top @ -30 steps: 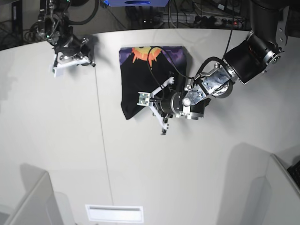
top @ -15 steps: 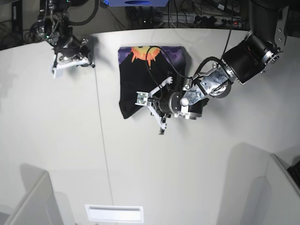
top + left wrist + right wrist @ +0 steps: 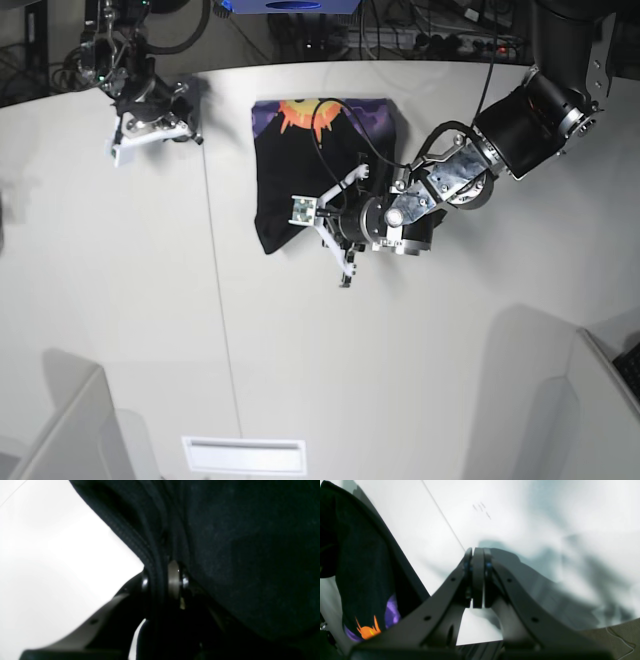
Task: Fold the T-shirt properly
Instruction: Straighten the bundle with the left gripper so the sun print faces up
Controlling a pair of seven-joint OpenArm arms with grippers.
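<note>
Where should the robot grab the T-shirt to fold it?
Probably the bottom hem of the T-shirt, coming in flat from the table side. That edge is thick, stitched and free; the left gripper already pinches it there.

One T-shirt, two arms, two grippers, one table.

There is one T-shirt, black, and its print carries one orange sun set in one purple patterned field. The base view shows two robot arms: one left arm and one right arm. Each ends in one gripper, so two grippers in all, the left gripper and the right gripper, and each gripper has two fingers. One white table lies under all of it, crossed by one thin seam line. At the table's near edge sits one pale rectangular slot.
</note>
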